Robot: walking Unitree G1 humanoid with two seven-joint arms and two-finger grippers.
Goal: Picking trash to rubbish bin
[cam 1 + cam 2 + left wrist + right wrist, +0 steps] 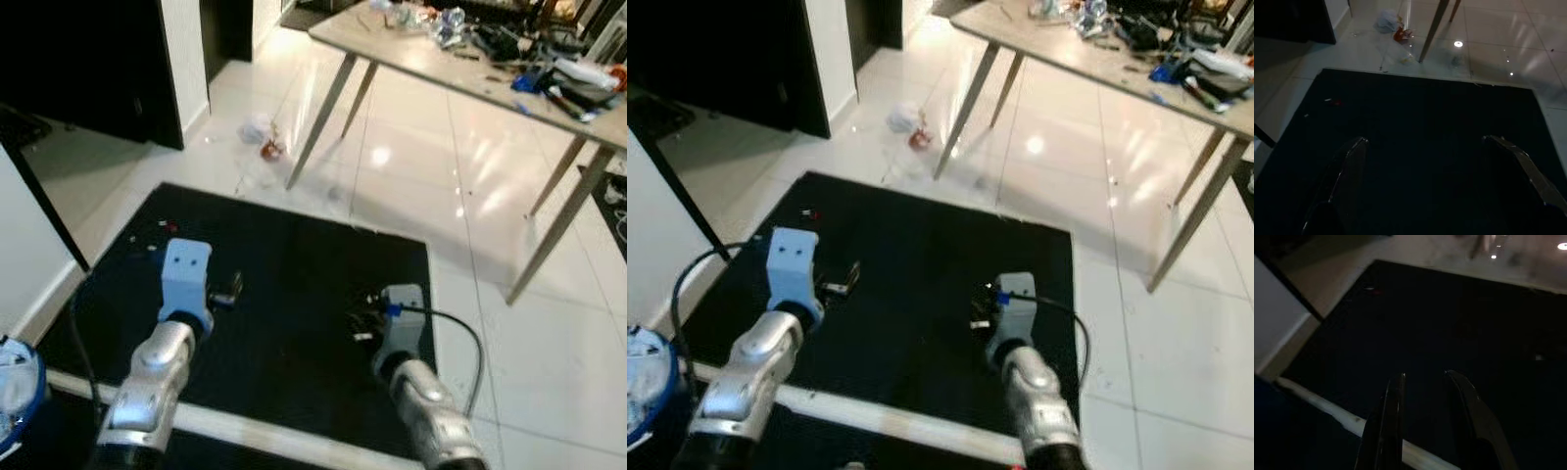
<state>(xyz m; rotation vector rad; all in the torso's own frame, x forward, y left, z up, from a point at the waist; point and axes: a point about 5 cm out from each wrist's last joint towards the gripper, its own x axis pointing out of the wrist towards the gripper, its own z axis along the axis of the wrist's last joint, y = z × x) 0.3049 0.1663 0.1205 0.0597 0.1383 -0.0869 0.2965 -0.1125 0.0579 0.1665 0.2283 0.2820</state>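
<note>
Two pincers hover over a black mat (294, 284). Left pincer (1435, 181) spread wide, holding nothing; right pincer (1425, 416) fingers set a narrow gap apart, also holding nothing. Crumpled trash (263, 137), white and red, lies on the pale tiled floor beyond the mat, beside a tabletop leg (318, 122). Cluttered tabletop (411, 54) above.

No lettering, label or number is legible on anything here.

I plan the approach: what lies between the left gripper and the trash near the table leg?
Dark mat, then glossy floor tiles, separate the left gripper from the trash, seen in the left wrist view.
</note>
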